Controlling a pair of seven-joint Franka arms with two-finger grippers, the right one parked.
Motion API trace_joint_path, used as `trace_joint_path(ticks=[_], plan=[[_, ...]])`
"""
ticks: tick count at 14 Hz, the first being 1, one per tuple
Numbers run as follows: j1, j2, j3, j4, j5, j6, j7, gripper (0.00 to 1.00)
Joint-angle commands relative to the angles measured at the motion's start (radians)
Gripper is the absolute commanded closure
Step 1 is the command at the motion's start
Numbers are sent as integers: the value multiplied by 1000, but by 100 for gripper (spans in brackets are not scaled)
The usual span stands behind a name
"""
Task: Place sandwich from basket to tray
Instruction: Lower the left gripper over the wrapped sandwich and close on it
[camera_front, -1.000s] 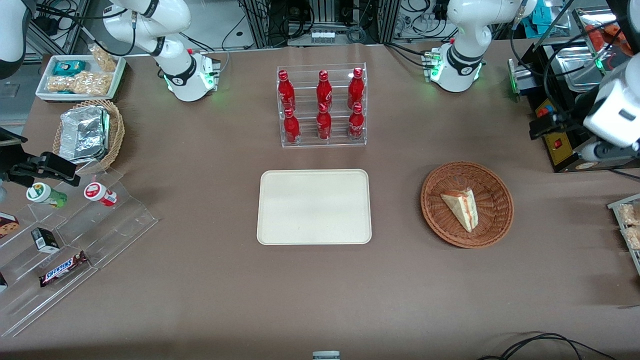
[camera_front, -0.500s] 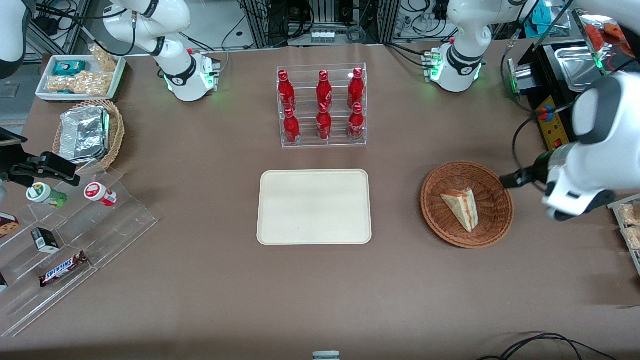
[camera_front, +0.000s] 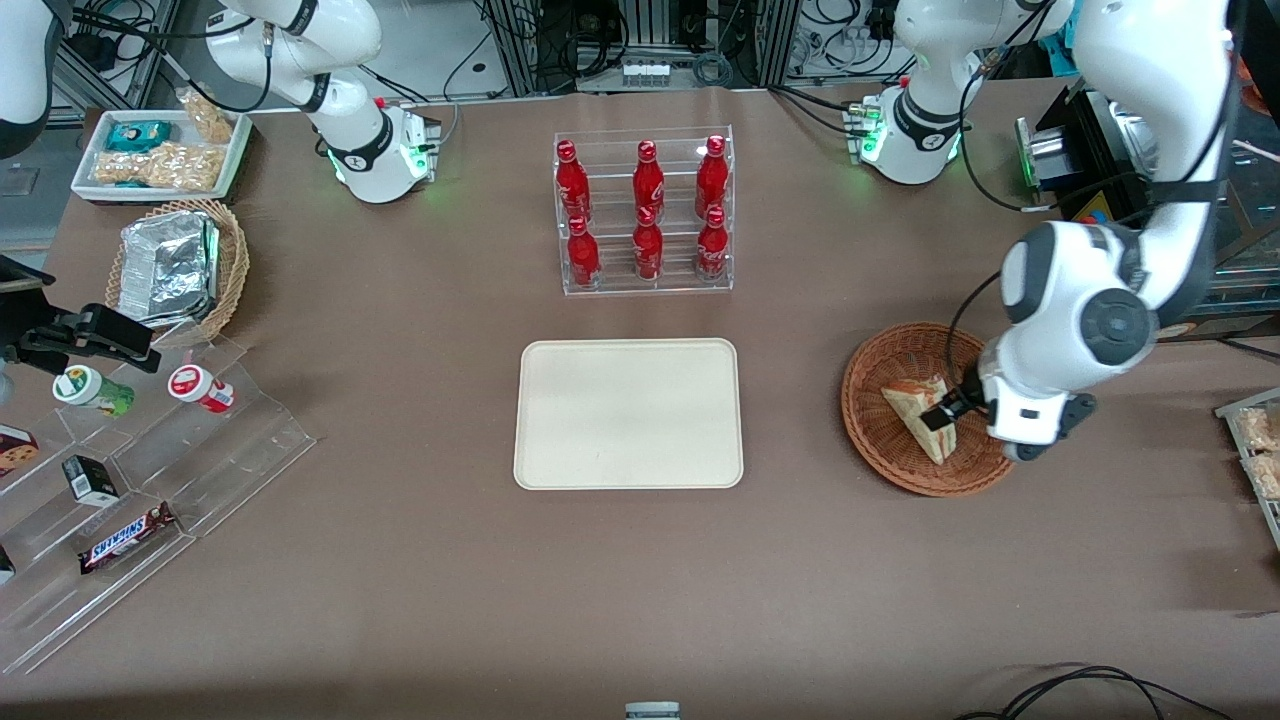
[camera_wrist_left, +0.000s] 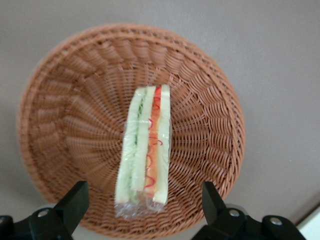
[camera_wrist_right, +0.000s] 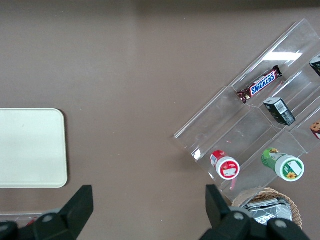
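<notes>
Brown table (camera_front: 400, 600); cables and racks along its edge.

In the front view the left arm's gripper (camera_front: 945, 408) sits over the basket (camera_front: 880, 440), and the arm's wrist hides the basket's rim toward the working arm's end plus part of the sandwich (camera_front: 915, 405). In the left wrist view only the tips of its 2 fingers (camera_wrist_left: 75, 197) show, spread wide to either side of the sandwich (camera_wrist_left: 146, 152), the rest cut off by the edge. The printing on the small boxes (camera_front: 90, 480) on the clear stepped stand is too small to read.
</notes>
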Motion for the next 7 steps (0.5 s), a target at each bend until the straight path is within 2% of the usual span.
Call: trace_joint_path(ticks=[1,7], plan=[[1,-25,3,-72,7,55,-23,0],[1,-5,3,-85,7,60,-26,0]])
